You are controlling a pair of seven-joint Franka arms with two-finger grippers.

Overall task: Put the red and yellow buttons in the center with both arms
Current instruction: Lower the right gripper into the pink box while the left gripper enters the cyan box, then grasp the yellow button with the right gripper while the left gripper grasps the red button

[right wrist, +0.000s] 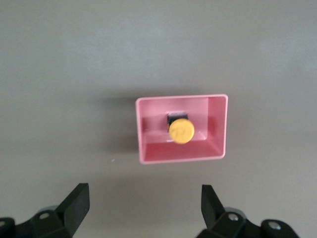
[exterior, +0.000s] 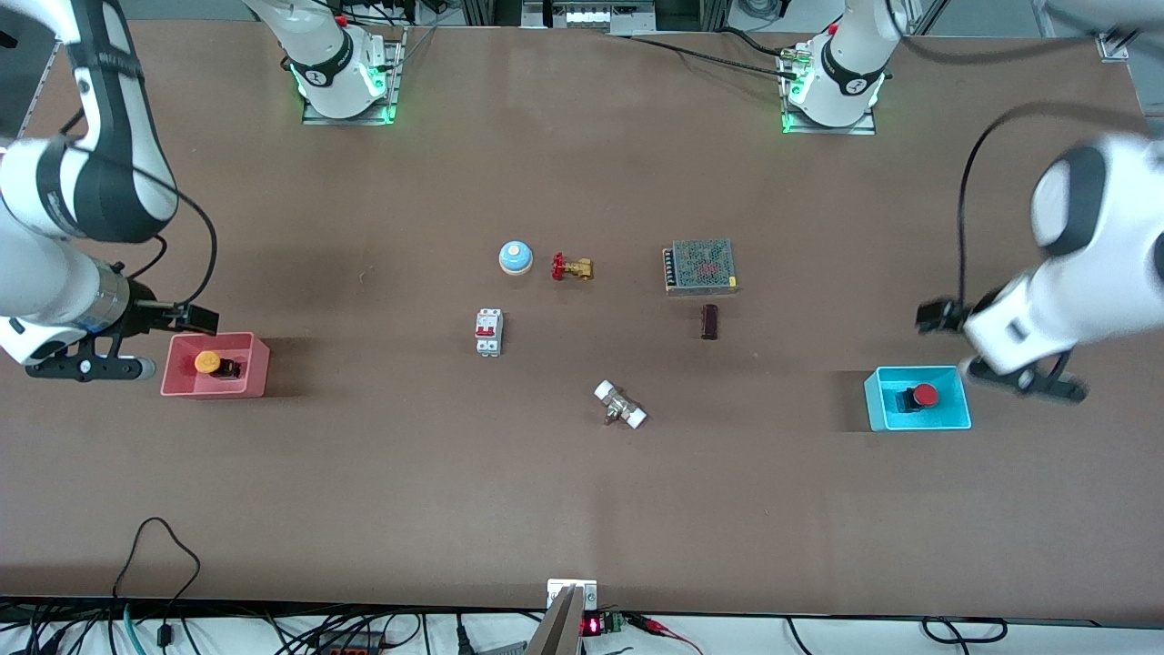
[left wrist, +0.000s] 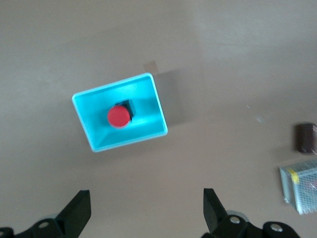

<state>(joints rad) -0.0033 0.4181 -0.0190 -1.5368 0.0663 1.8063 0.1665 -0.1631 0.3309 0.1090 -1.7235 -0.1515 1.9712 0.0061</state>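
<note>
The red button [exterior: 920, 396] stands in a cyan bin [exterior: 917, 423] toward the left arm's end of the table. It also shows in the left wrist view [left wrist: 119, 116]. My left gripper [exterior: 1032, 382] hangs open and empty over the table beside that bin; its own view shows it [left wrist: 147, 198] clear of the bin [left wrist: 151, 89]. The yellow button [exterior: 209, 363] stands in a pink bin [exterior: 245, 387] toward the right arm's end, also seen in the right wrist view [right wrist: 180, 131]. My right gripper [exterior: 86, 367] is open and empty over the table beside it [right wrist: 145, 193].
Round the bare brown center [exterior: 564, 337] lie a blue bell [exterior: 515, 257], a brass valve with a red handle [exterior: 571, 267], a white circuit breaker [exterior: 488, 332], a metal power supply [exterior: 699, 266], a dark block [exterior: 709, 321] and a white-ended fitting [exterior: 620, 405].
</note>
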